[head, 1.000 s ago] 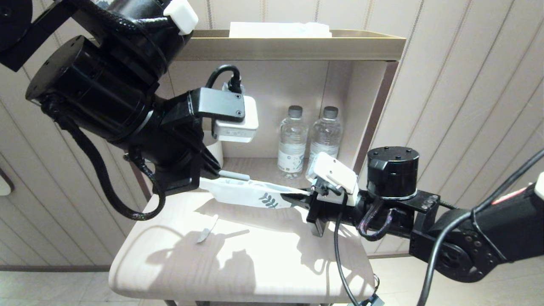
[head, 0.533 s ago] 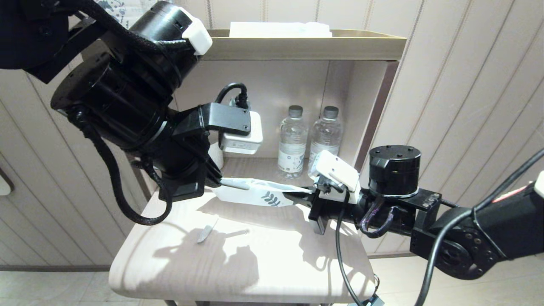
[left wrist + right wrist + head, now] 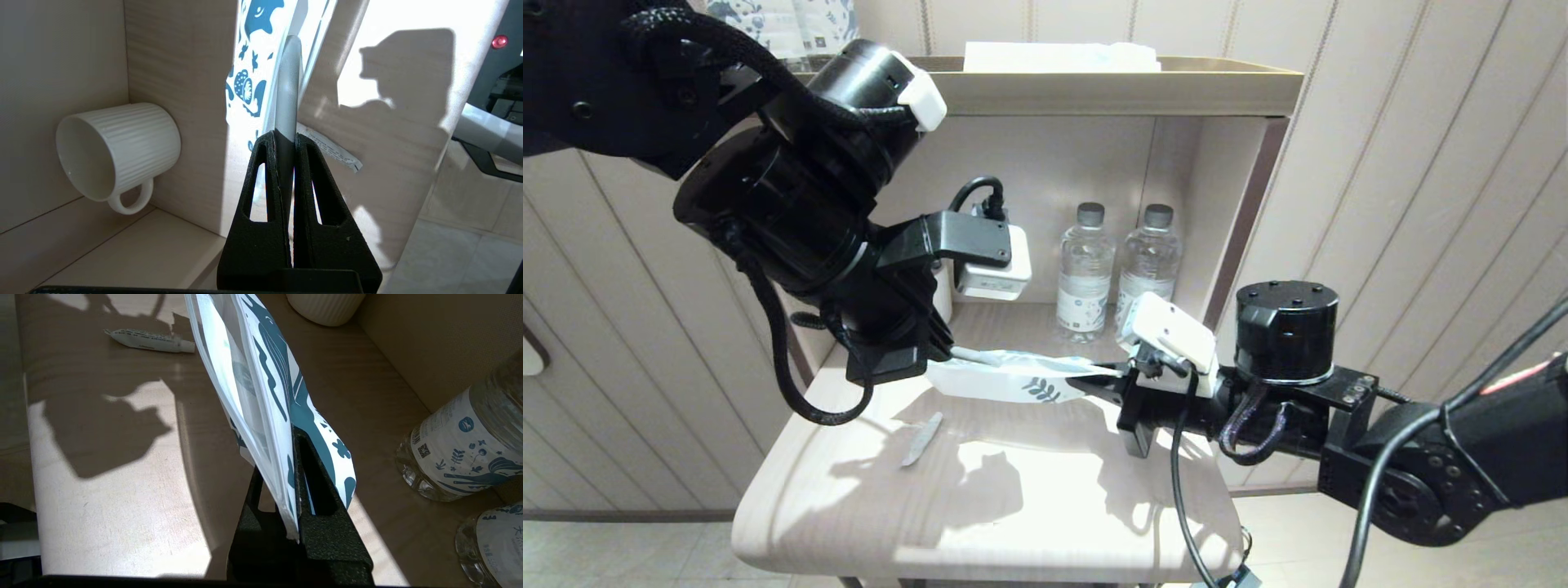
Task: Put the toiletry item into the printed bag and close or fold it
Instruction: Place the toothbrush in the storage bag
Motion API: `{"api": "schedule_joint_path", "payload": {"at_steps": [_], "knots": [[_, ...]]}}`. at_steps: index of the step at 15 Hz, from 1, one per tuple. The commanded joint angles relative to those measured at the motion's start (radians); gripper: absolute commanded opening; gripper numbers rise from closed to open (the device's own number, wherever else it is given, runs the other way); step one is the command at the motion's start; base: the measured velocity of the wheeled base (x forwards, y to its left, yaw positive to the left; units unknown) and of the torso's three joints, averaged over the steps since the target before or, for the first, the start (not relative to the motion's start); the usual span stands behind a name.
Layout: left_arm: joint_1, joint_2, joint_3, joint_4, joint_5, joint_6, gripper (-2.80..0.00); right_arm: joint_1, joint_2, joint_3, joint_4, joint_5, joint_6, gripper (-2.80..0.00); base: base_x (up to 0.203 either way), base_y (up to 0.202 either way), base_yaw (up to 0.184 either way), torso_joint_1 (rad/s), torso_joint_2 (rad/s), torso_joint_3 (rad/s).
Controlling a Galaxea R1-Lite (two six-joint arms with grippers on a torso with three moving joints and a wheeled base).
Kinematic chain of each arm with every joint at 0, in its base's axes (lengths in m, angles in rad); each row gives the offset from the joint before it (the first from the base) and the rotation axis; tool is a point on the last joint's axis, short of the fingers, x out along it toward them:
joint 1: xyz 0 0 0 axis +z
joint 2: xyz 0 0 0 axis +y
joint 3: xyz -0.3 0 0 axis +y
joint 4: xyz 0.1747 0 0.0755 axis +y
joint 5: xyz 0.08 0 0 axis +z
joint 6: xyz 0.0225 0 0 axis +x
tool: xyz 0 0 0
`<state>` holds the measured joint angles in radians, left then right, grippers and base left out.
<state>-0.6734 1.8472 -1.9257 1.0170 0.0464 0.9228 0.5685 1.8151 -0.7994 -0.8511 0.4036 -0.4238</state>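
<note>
The printed bag [image 3: 1013, 377] hangs level just above the table, a white pouch with teal leaf print at its right end. My right gripper [image 3: 1094, 382] is shut on that printed end [image 3: 261, 375]. My left gripper [image 3: 939, 356] is shut on the toothbrush, whose pale grey handle [image 3: 970, 354] runs into the pouch's left, open end. In the left wrist view the handle [image 3: 288, 94] sticks out from the closed fingers [image 3: 261, 179] toward the pouch [image 3: 245, 81]. The bristle head is hidden inside the pouch.
A small pale toothpaste tube lies on the wooden table [image 3: 1013, 523]. Two water bottles [image 3: 1085, 273] stand in the shelf recess behind the pouch. A white ribbed mug [image 3: 118, 147] sits back left, near my left arm. The shelf top [image 3: 1094, 82] overhangs.
My left arm has moved right toward the pouch, and less of the toothbrush handle shows outside it. The right gripper has kept its hold and barely shifted.
</note>
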Motion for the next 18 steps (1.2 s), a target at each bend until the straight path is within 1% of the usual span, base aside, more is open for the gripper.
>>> {"api": "schedule_joint_path", "payload": {"at_steps": [1,4,6,9,11,13,18], "knots": [[0.002,0.010,-0.001,0.006,0.000,0.005,-2.80,0.002,-0.008,0.003,-0.005,0.004,-0.003,-2.80,0.000,0.000,0.000,0.000,0.00,0.000],[0.002,0.024,-0.001,0.006,-0.004,0.005,-2.80,0.002,-0.018,0.008,-0.005,0.008,-0.003,-2.80,0.000,0.000,0.000,0.000,0.00,0.000],[0.000,0.034,-0.002,0.004,-0.008,0.004,-2.80,0.002,-0.032,0.011,0.005,0.033,-0.002,-2.80,0.000,0.000,0.000,0.000,0.00,0.000],[0.000,0.040,-0.002,-0.038,-0.062,0.004,-2.80,0.004,-0.066,0.014,0.047,0.072,0.003,-2.80,0.000,0.000,0.000,0.000,0.00,0.000],[0.000,0.040,-0.002,-0.040,-0.069,0.004,-2.80,0.005,-0.080,0.016,0.050,0.087,0.007,-2.80,0.000,0.000,0.000,0.000,0.00,0.000],[0.000,0.041,-0.002,-0.040,-0.093,0.004,-2.80,0.005,-0.083,0.020,0.050,0.092,0.008,-2.80,0.000,0.000,0.000,0.000,0.00,0.000],[-0.002,0.040,-0.002,-0.039,-0.103,0.005,-2.80,0.005,-0.081,0.023,0.047,0.095,0.008,-2.80,0.000,0.000,0.000,0.000,0.00,0.000]]}}
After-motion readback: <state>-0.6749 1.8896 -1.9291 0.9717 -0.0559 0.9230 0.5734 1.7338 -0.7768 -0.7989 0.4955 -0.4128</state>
